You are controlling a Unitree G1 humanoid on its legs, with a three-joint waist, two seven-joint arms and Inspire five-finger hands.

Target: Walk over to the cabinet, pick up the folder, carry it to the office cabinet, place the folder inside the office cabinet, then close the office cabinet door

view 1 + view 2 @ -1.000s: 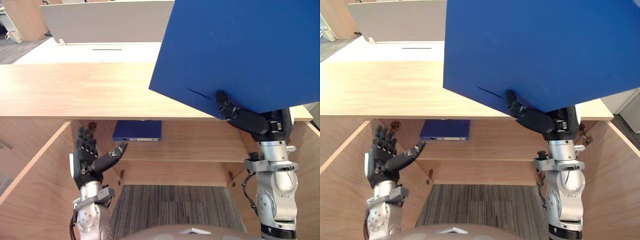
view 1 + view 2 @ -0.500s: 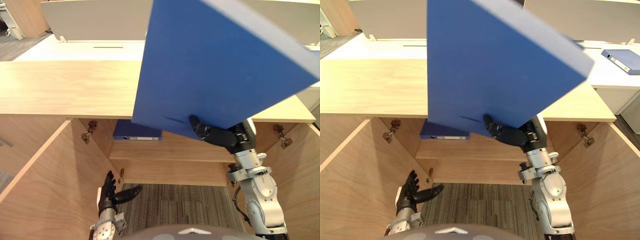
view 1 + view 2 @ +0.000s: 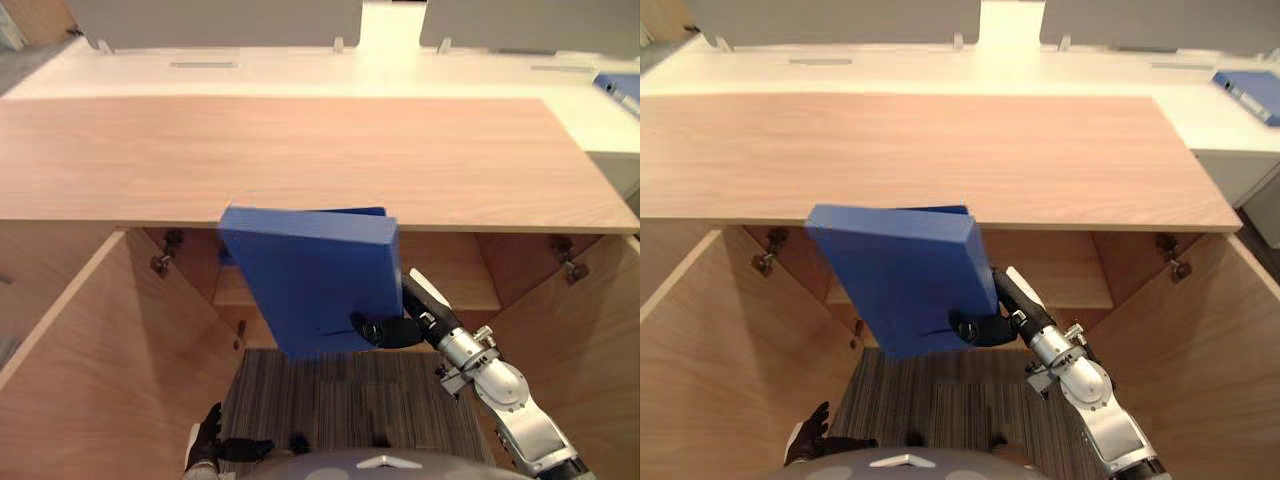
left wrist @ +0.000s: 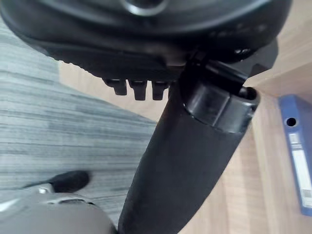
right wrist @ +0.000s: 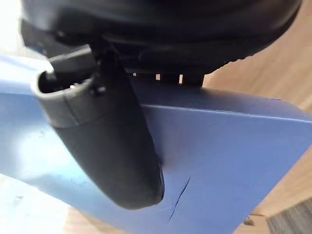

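My right hand [image 3: 385,330] is shut on the blue folder [image 3: 310,275], pinching its lower corner with the thumb [image 5: 122,146] laid flat on the cover [image 5: 234,146]. The folder stands tilted just below the front edge of the wooden cabinet top [image 3: 300,150], in the open front of the cabinet and ahead of the inner shelf [image 3: 455,285]. Low down by the left door, my left hand [image 3: 215,445] hangs open and holds nothing; its thumb [image 4: 195,146] is straight.
Both cabinet doors stand swung open, the left door [image 3: 70,350] and the right door [image 3: 580,330]. A second blue binder [image 4: 296,151] lies on the shelf inside. Another blue folder [image 3: 1248,95] rests on the white desk far right. Striped carpet [image 3: 350,400] lies below.
The right hand has brought the folder down from high in front of the camera to the cabinet opening under the top. The left hand has dropped low. The camera has also shifted.
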